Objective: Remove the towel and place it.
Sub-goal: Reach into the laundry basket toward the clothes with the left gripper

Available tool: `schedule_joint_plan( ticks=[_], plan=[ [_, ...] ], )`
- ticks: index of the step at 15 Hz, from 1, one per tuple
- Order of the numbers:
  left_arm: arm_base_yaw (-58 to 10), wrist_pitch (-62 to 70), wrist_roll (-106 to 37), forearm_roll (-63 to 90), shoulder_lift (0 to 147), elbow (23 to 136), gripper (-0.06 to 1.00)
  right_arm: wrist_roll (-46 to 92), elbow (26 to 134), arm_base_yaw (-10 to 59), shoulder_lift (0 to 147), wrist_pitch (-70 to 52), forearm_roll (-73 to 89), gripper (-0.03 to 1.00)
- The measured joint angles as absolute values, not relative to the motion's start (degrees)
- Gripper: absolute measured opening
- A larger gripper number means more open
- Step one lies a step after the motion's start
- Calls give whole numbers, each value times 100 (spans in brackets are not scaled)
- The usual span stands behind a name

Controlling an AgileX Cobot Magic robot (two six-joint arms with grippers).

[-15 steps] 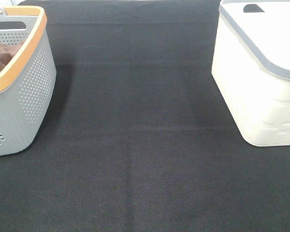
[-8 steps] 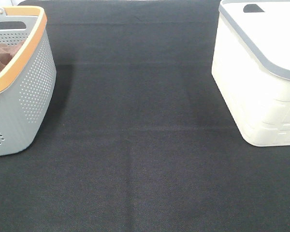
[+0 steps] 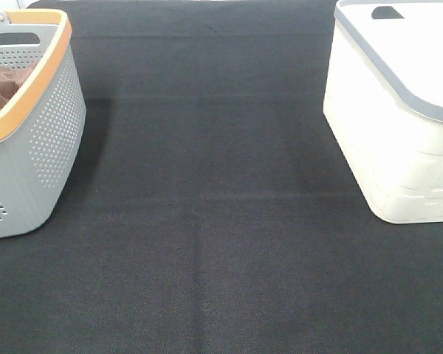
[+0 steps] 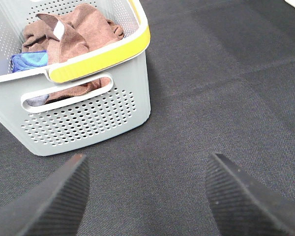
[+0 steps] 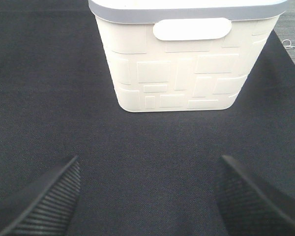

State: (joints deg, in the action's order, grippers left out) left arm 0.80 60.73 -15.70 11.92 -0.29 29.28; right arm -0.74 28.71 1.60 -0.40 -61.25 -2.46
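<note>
The towel (image 4: pixel 71 29) is reddish-brown with a small white tag and lies crumpled in the grey perforated basket (image 4: pixel 88 120) with the yellow-orange rim. In the exterior view a bit of brown cloth (image 3: pixel 1 87) shows inside that basket (image 3: pixel 48 140) at the far left. My left gripper (image 4: pixel 145 162) is open and empty, high over the black mat just in front of the basket. My right gripper (image 5: pixel 150 162) is open and empty, facing the white basket (image 5: pixel 179 69). Neither gripper shows in the exterior view.
A blue cloth (image 4: pixel 29 60) and more brown cloth (image 4: pixel 71 91) lie in the grey basket beside and under the towel. The white basket with the grey rim (image 3: pixel 399 118) stands at the right. A black mat (image 3: pixel 214 206) covers the table between the baskets.
</note>
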Motion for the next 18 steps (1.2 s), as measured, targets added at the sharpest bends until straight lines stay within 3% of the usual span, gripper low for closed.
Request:
schedule_joint_plan(
  ticks=[18],
  plan=[
    [80, 6073, -1570, 1192, -29, 2928, 65, -74, 2871, 160, -40, -6125, -246, 72]
  ],
)
